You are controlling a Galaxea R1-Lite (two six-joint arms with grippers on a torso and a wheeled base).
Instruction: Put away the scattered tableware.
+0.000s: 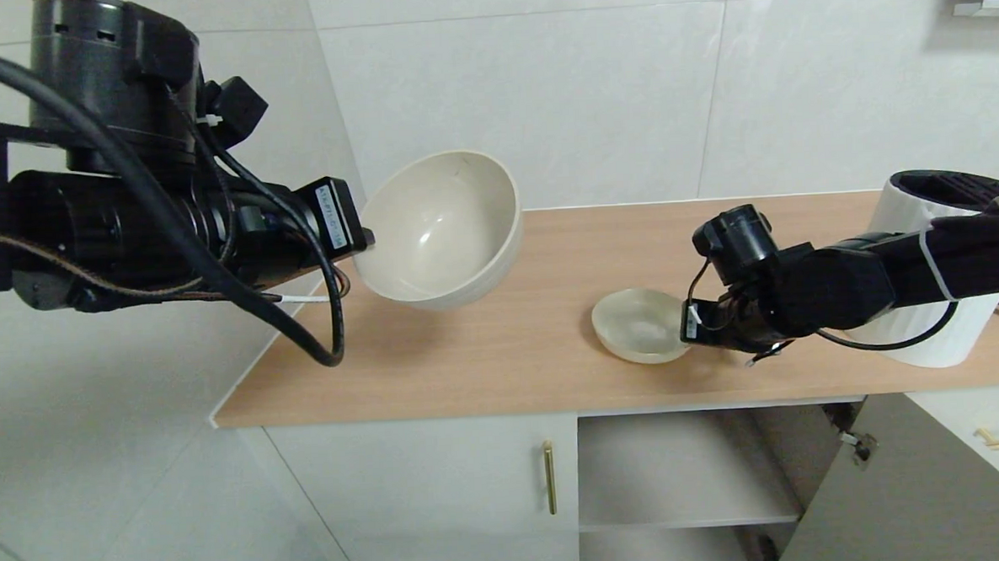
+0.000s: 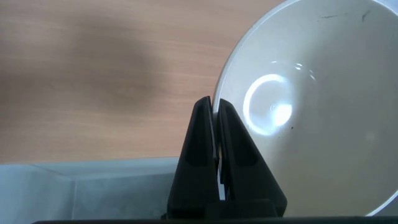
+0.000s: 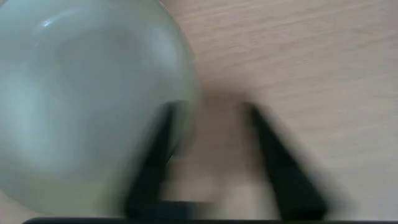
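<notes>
A large cream bowl (image 1: 438, 228) hangs tilted above the left end of the wooden counter (image 1: 511, 356), with my left gripper (image 1: 365, 236) shut on its rim. In the left wrist view the two fingers (image 2: 216, 124) pinch the bowl's rim (image 2: 311, 106). A small pale translucent dish (image 1: 640, 325) lies on the counter near the middle. My right gripper (image 1: 689, 327) is at the dish's right edge, low over the counter. Seen from the right wrist, its fingers (image 3: 155, 155) stand open, one at the rim of the dish (image 3: 81, 99), the other over bare wood.
A white cylindrical holder (image 1: 937, 270) with a dark inside stands at the counter's right end, behind my right arm. Below the counter, one cabinet door (image 1: 888, 483) hangs open on shelves (image 1: 687, 521). A closed door with a gold handle (image 1: 549, 477) is to its left. A tiled wall backs the counter.
</notes>
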